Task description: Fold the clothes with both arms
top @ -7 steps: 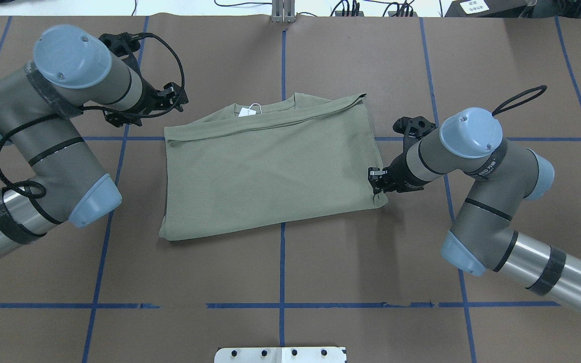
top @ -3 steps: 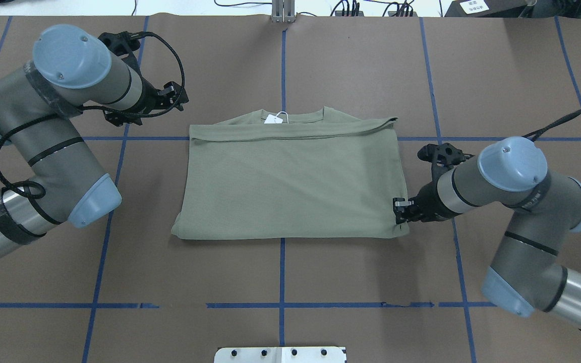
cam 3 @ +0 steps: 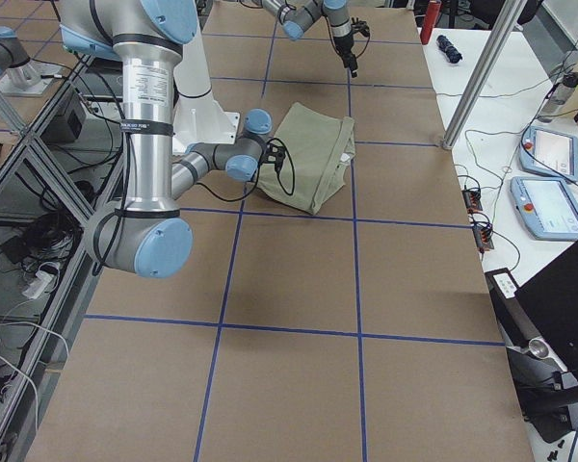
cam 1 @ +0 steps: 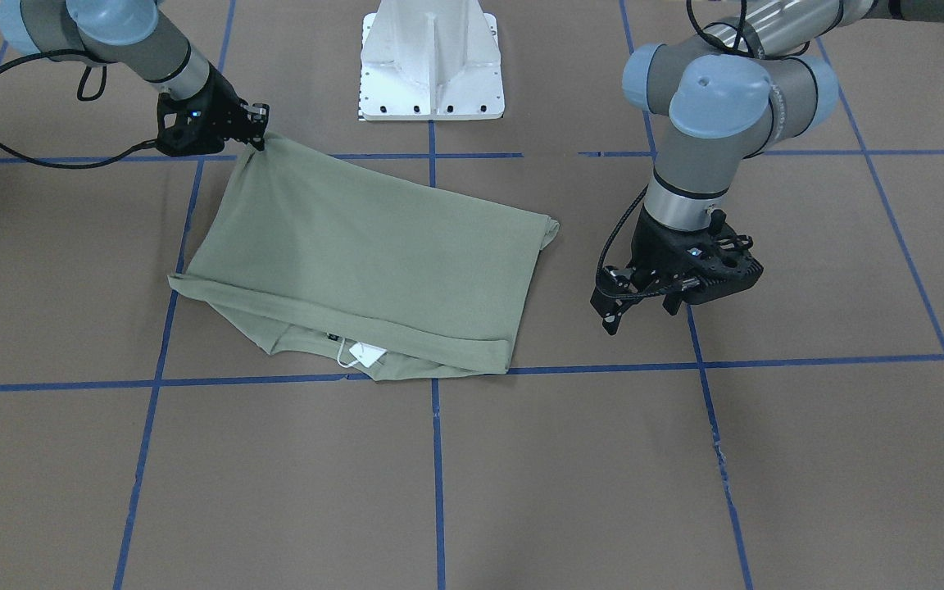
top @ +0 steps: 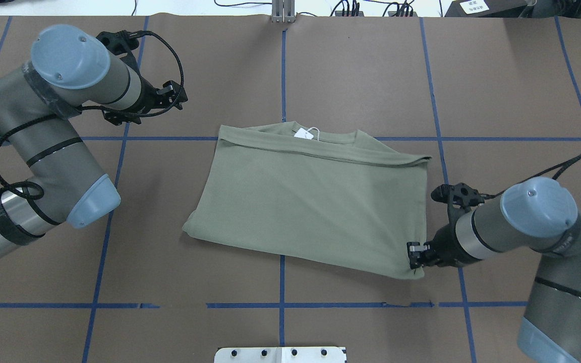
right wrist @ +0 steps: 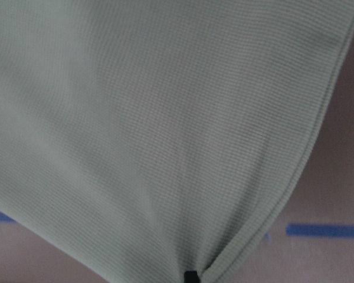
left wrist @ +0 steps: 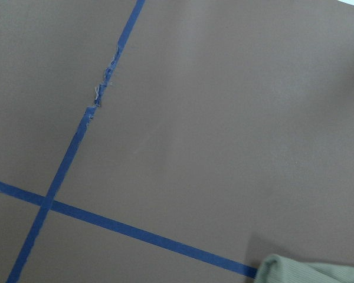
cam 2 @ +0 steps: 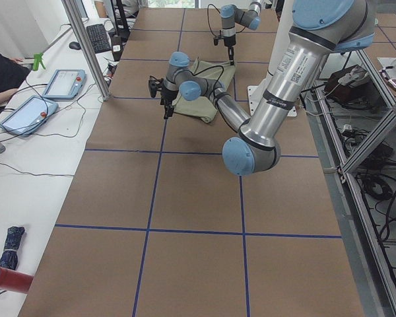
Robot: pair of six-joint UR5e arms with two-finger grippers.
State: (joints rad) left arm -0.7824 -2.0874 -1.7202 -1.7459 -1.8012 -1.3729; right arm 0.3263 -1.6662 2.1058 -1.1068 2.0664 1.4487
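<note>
Here, on the left side of the overhead view, the left arm [top: 43, 146] bends over the brown table [top: 371, 75], and its gripper [cam 1: 640, 313] hangs above bare surface, well apart from the shirt [top: 315, 201]. From the front its fingers look spread, with nothing between them. Its wrist camera sees only blue tape lines [left wrist: 76, 135] and a small green edge of cloth in the lower right corner. In the middle the shirt lies flat, folded into a rough rectangle that sits askew to the tape grid. The collar is on the far side from the robot, with a white tag [top: 303, 133] on it, and a folded band of cloth runs along that far edge. The near left corner rests on the table. On the right, the right arm [top: 537, 227] reaches in low, and the right gripper [top: 414, 257] is pinched on the shirt's near right corner. Creases fan out across the cloth from that pinch. The right wrist camera is filled with knit fabric that narrows to a dark fingertip [right wrist: 191, 275] at the bottom edge. A white base [cam 1: 431, 65] stands behind the shirt, between the arms.
</note>
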